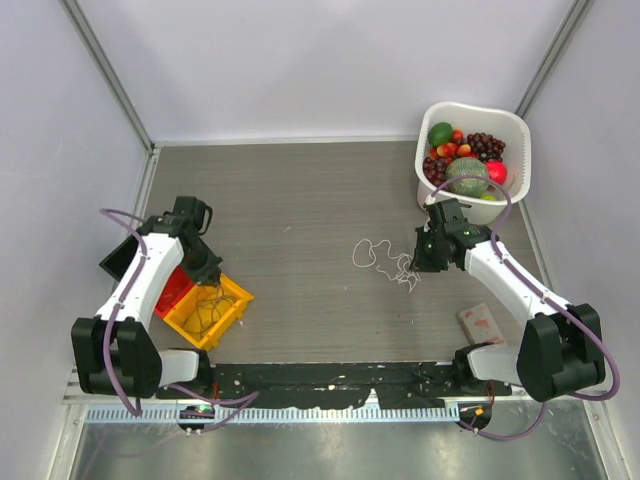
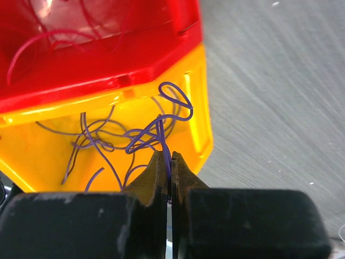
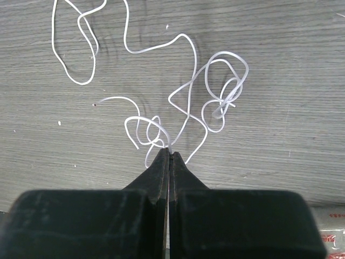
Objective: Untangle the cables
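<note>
At the far left of the grey surface (image 1: 300, 200) a black bin (image 1: 118, 260) sat beside the left arm. A red bin (image 1: 175, 290) stood just right of it, touching a yellow bin (image 1: 232, 300). In the left wrist view a thin reddish strand (image 2: 32, 48) showed in the red bin, though how it lay was hard to tell.

The left fingers (image 2: 160, 174) hung over the yellow bin's far edge, clenched together and pinching a purple cable (image 2: 161, 127). From the pinch it rose into a few small loops. The rest of it lay in loose curves on the floor of the yellow bin.

Near the middle of the surface, well apart from the bins, a white cable (image 3: 218, 110) lay spread on the wood grain. An open loop sat at its left end. A tighter knot of small overlapping loops sat at its right end, by the right arm.

The right fingers (image 3: 161, 164) were pressed shut on a strand of the white cable, right at the edge of that knot, their tips a little above the surface.

Nearer the right arm's base lay a small flat packet (image 1: 480, 322) with red print. At the far right corner stood a white basket (image 1: 521, 150) filled with fruit, among it dark grapes (image 1: 484, 146) and a round green melon (image 1: 467, 176).
</note>
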Controlling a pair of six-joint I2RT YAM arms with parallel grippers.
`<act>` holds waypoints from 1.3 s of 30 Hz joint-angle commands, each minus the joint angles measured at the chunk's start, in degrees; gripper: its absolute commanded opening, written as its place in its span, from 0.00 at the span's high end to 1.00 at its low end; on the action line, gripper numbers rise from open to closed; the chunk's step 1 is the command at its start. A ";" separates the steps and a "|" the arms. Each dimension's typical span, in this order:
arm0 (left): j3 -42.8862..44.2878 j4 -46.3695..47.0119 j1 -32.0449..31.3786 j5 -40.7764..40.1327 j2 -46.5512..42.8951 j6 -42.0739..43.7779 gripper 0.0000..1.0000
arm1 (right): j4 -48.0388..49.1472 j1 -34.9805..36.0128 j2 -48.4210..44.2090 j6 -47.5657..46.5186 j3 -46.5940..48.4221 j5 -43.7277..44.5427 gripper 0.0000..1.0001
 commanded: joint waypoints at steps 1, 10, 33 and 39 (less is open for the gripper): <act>-4.39 -1.29 0.19 -1.21 -3.61 -5.31 1.00 | 1.92 0.13 -0.37 0.29 -0.08 -1.00 0.99; -2.30 -5.77 0.98 -8.74 -12.74 -11.74 0.25 | 2.01 0.22 -0.81 0.12 -0.17 -0.39 1.00; 9.12 28.94 -24.67 22.09 10.16 0.39 0.12 | -0.28 0.75 9.03 0.03 4.58 -1.88 0.54; 17.04 29.91 -31.71 27.01 21.32 4.52 0.09 | 0.17 3.91 11.93 0.47 2.91 -3.55 0.71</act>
